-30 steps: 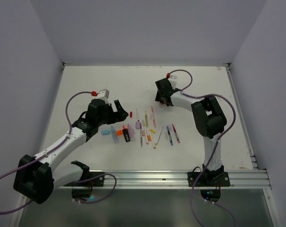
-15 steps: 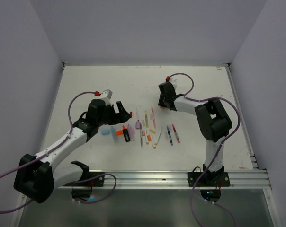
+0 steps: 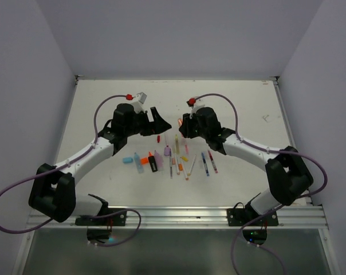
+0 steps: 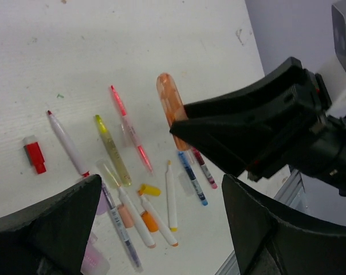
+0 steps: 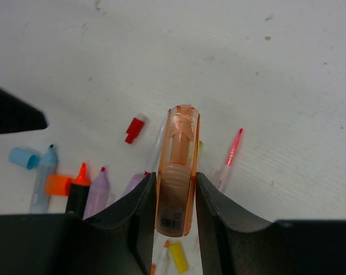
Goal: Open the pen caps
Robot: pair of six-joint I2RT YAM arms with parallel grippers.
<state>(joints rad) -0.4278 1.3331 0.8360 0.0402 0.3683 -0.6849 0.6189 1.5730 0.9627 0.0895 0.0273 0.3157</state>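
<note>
One orange pen (image 5: pixel 177 154), its cap (image 5: pixel 183 121) apparently still on, is held above the middle of the table (image 3: pixel 104 103), pinched in the right gripper (image 5: pixel 176 179). The left gripper (image 3: pixel 159 121) hangs spread wide just left of it. Next it probably must clamp the free end and pull. Both wrist views show the pinch, while the overhead view shows how the arms are spaced.

Passable over bare table (image 3: pixel 242 103) at three and nine o'clock of the pen cluster (image 3: pixel 176 157). Blocked at its twelve o'clock edge by left gripper (image 3: pixel 157 120), spread wide, and right gripper (image 3: pixel 181 126) clamping an orange pen (image 5: pixel 177 172), with a red cap (image 3: pixel 158 138) below.
</note>
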